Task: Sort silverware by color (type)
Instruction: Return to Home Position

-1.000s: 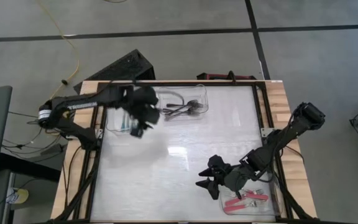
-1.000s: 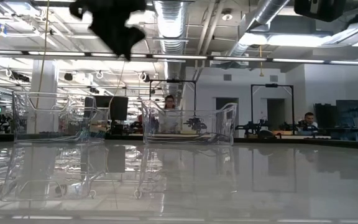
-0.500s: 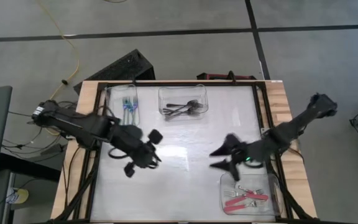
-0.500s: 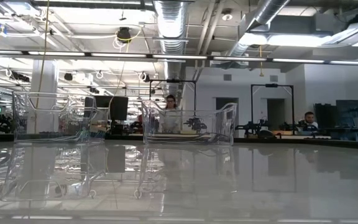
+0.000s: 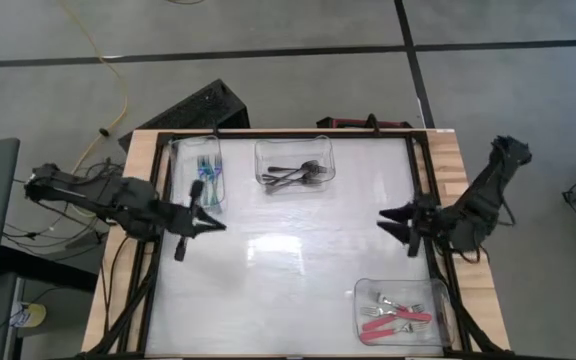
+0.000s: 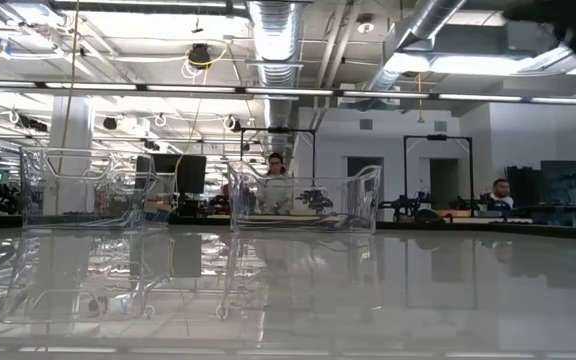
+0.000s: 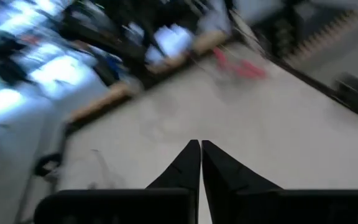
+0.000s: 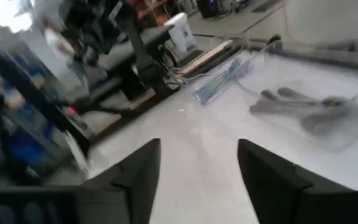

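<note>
The silverware lies sorted in three clear tubs. Blue-handled forks (image 5: 206,172) are in the far-left tub, black ones (image 5: 294,175) in the far-middle tub, and red ones (image 5: 396,322) in the near-right tub. My left gripper (image 5: 216,224) hovers at the table's left side, just near of the blue tub, shut and with nothing in it (image 7: 200,147). My right gripper (image 5: 393,228) hovers at the right side, between the far tubs and the red tub. It is open and holds nothing (image 8: 197,149).
The three tubs stand on a glossy white tabletop (image 5: 288,270) bounded by a dark frame and wooden edges. The low view shows two far tubs (image 6: 88,190) (image 6: 303,200) with the room and people behind. The table's middle and near-left lie bare.
My left gripper has left the spot over the blue tub, swung toward the near middle, then drawn back toward the left edge, and it has shut. My right gripper has moved from beside the red tub toward the far and right edges.
</note>
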